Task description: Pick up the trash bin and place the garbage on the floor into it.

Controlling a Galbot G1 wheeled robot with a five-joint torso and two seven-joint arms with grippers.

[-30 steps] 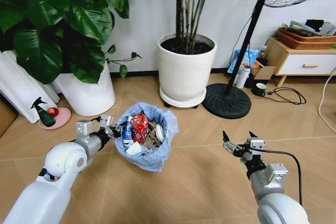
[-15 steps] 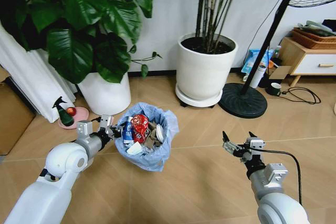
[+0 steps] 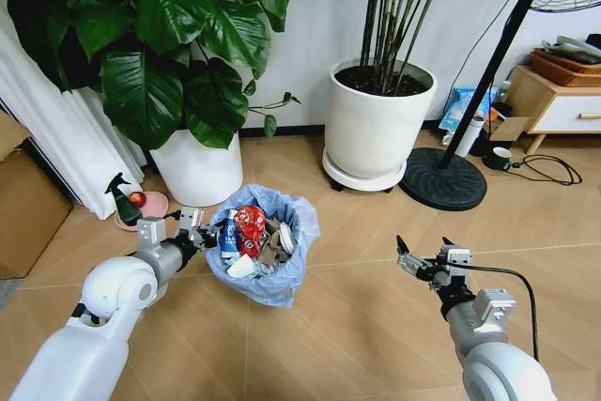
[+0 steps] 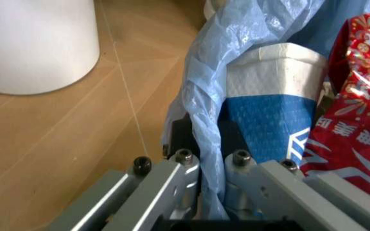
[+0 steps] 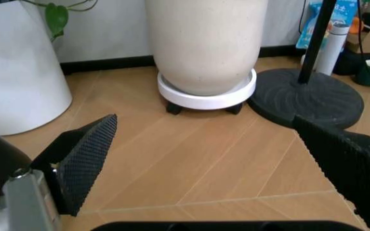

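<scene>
Herringbone wood floor, tan with thin pale seams, running back to a white wall with a dark skirting strip. Against that wall, two large white plant pots: one under broad dark-green leaves, the other on a wheeled saucer, full of bare upright stems. Just beside the second pot, a fan stand with a round black base and a slanting pole. Farther right, a low wooden cabinet with a white drawer, a dark green mug and a coiled black cable on the floor near it. At far left, a cardboard box, white pleated fabric, and a green spray bottle on a pink dish.

Trash bin on the floor in front of the leafy pot, well apart from both pots, its wrinkly light-blue liner spilling over the rim. Inside, garbage piled to the top: red wrapper, blue-white cup, white disc, white paper wad.

Left tool at the bin's left edge, pinching rim and liner together; seen from the left wrist, fingers closed tight on bunched blue plastic with the blue-white cup right behind.

Right tool hanging above bare floor to the right, well apart from the bin, black textured pads spread wide, nothing between them.
</scene>
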